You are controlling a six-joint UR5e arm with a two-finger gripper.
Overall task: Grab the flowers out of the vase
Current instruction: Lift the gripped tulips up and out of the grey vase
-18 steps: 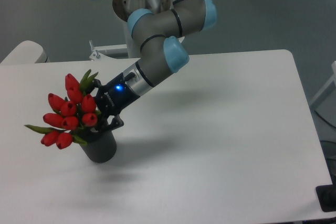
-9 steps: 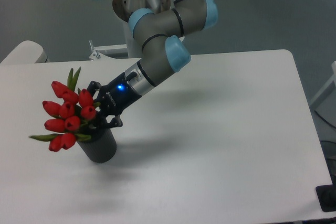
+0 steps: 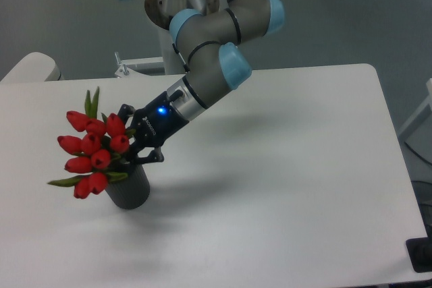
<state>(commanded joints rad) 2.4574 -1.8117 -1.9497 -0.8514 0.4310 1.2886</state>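
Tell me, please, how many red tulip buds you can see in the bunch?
10 buds show on the flowers: three at the top, five in the middle, two low at the left above the vase. More may be hidden behind.

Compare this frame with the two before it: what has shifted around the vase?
The gripper, closed on the flowers, has turned the bunch: the buds swung right and the green leaf tips still point upward. The arm's elbow rose slightly to the right. The stems remain inside the vase, which has not moved on the table.

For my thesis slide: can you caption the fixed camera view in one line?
UR5e tool grips the red tulip flowers just above the dark vase on a white table, stems not yet lifted out.
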